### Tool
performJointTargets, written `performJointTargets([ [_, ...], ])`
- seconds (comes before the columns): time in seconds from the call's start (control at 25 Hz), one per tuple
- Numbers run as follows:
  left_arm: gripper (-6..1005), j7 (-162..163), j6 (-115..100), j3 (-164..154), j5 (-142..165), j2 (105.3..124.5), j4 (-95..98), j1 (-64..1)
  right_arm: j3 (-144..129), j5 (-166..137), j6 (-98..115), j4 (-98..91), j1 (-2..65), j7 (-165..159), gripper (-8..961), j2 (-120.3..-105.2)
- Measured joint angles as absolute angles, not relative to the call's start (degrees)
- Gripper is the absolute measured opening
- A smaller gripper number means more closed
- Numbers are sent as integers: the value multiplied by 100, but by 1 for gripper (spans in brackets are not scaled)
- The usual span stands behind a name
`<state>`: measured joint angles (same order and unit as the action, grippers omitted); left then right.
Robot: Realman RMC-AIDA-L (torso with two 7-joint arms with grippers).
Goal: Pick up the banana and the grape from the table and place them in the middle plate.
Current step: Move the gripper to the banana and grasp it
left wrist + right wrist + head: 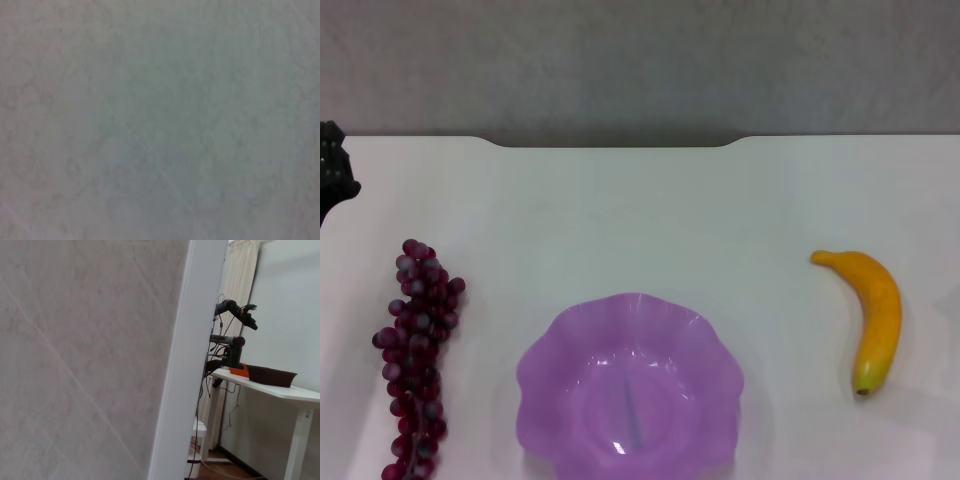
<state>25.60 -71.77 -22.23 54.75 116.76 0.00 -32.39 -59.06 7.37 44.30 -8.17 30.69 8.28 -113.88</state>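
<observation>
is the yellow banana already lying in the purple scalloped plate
No, the curved yellow-orange plastic banana lies on the plain white table to the right of the translucent purple scalloped plate, clear of its rim.

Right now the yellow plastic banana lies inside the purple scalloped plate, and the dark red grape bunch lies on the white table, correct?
Not quite. The head view shows the yellow plastic banana on the white table, right of the purple scalloped plate, which holds nothing. The dark red grape bunch does lie on the table.

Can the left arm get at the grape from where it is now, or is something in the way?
Probably yes. The grape lies uncovered on the table, on the robot's left, apart from the middle plate. Only a dark part of the left arm shows, farther back on that side.
</observation>
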Motion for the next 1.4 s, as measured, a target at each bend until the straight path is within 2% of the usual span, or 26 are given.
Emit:
performJointTargets([
  [0.48, 70, 1813, -6867, -2253, 5485, 11668, 0, -3131, -5906, 741, 4922, -834, 3039, 805, 88, -11447],
  [0.68, 107, 1626, -6862, -2250, 5485, 11668, -68, -3124, -5906, 744, 5254, -827, 3023, 726, 226, -11482],
  [0.76, 132, 1627, -6853, -2220, 5468, 11662, -77, -3125, -5906, 746, 5316, -809, 3023, 600, 310, -11491],
  [1.0, 373, 1642, -6840, -2181, 5429, 11664, -79, -3079, -5906, 748, 5558, -784, 2973, 46, 538, -11503],
  [1.4, 593, 1614, -6752, -2180, 5428, 11670, -78, -3082, -5961, 726, 5499, -787, 2962, -310, 866, -11505],
])
